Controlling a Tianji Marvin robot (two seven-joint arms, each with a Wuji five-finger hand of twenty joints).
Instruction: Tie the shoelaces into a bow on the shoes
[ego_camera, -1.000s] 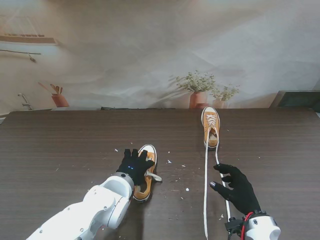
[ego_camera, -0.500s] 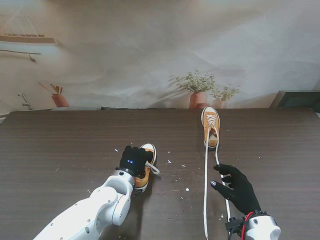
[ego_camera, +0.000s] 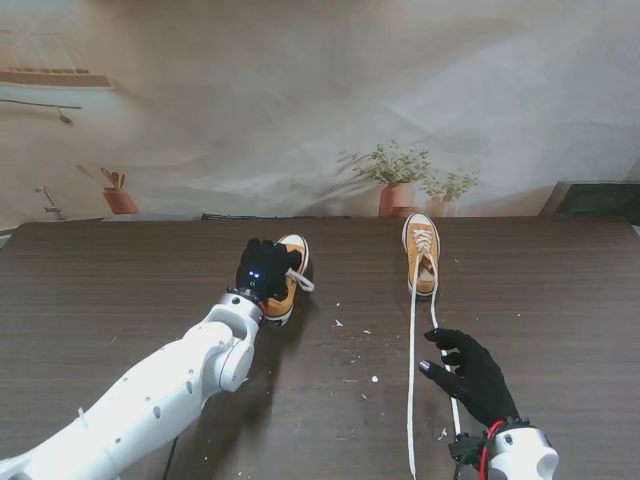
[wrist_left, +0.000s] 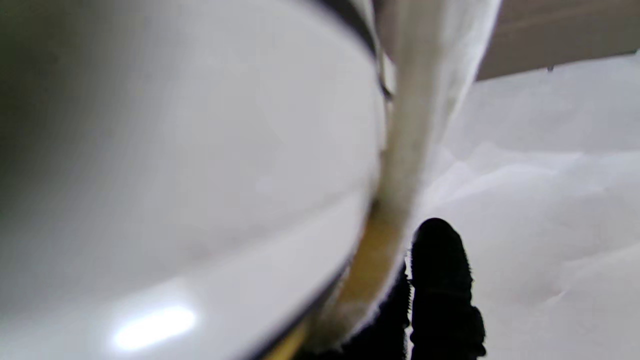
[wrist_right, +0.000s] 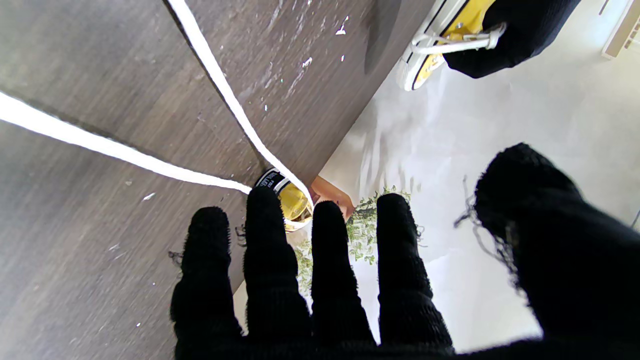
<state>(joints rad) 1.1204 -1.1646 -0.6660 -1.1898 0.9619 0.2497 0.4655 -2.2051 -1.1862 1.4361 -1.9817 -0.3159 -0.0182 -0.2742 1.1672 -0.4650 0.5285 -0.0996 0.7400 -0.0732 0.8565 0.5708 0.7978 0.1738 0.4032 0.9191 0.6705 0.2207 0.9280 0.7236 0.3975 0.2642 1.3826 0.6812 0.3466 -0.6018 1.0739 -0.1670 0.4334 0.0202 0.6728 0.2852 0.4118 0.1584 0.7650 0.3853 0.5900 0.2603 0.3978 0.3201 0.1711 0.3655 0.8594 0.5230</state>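
Note:
Two orange sneakers with white soles are on the dark wooden table. My left hand (ego_camera: 262, 270) in its black glove is shut on the left sneaker (ego_camera: 285, 280), gripping it around the middle; a short white lace loop (ego_camera: 301, 282) sticks out beside it. Up close, the left wrist view shows that sneaker's white sole (wrist_left: 190, 165) and one black fingertip (wrist_left: 440, 260). The right sneaker (ego_camera: 421, 252) stands at the far edge, two long white laces (ego_camera: 411, 370) trailing toward me. My right hand (ego_camera: 470, 377) hovers open over the right-hand lace, fingers (wrist_right: 270, 260) spread.
Small white specks (ego_camera: 350, 350) litter the table between the shoes. Potted plants (ego_camera: 397, 180) stand against the backdrop behind the far table edge. A dark box (ego_camera: 595, 198) sits at the far right corner.
My left hand has carried the left sneaker away from me, toward the far side of the table, arm stretching out. The right hand has barely moved.

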